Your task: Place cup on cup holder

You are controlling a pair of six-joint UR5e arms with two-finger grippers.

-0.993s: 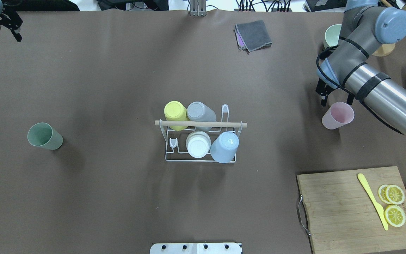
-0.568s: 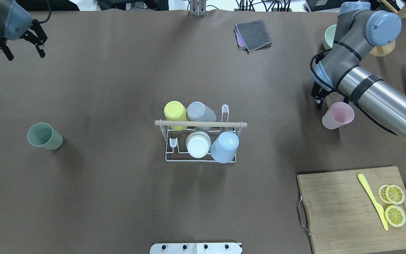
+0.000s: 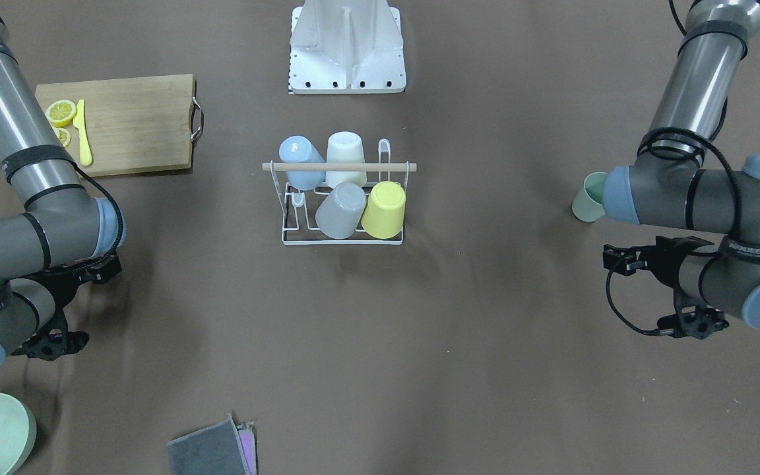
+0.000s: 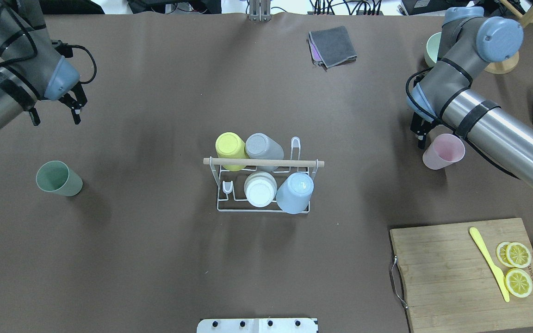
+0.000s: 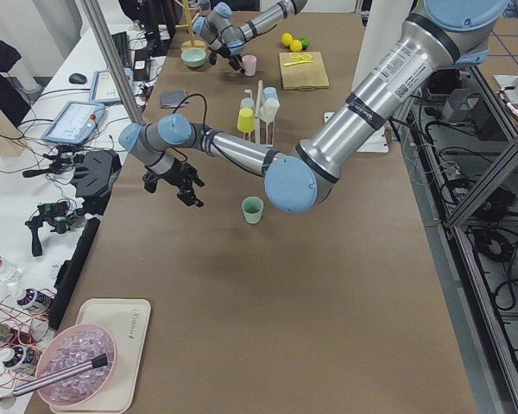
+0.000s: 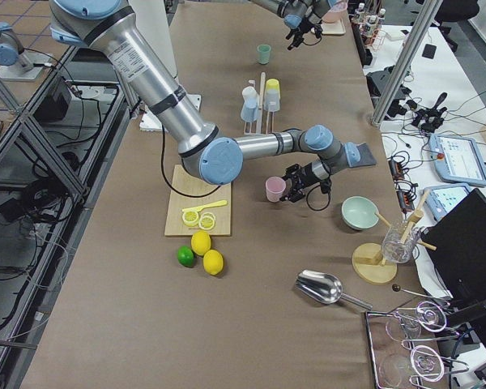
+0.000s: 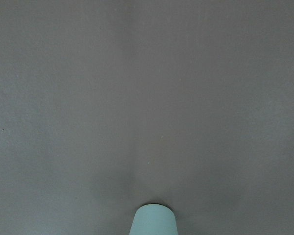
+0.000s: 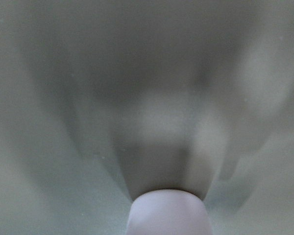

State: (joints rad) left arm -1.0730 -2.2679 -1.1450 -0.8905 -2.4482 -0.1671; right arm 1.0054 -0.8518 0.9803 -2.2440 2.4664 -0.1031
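- We see a wide brown table [image 4: 155, 268] with a robot arm over each end.
- The cup holder [image 4: 266, 211] stands at the centre. Four upturned cups [image 4: 294, 192] sit on it, and two prongs [image 4: 227, 187] look free, near-left and far-right.
- The green cup [image 4: 58, 178] stands upright well to its left, the pink cup [image 4: 443, 151] well to its right.
- The left claw [image 4: 55, 115], fingers apart, hovers beyond the green cup without touching. We judge it should straddle the wall squarely, then upend the cup.
- The right claw [image 4: 421, 135] sits just beside the pink cup. Its fingers are spread.
- The wooden rod [image 4: 229, 161] and seated cups crowd the free prongs.
- Lemon slices [image 4: 518, 254] lie close together.
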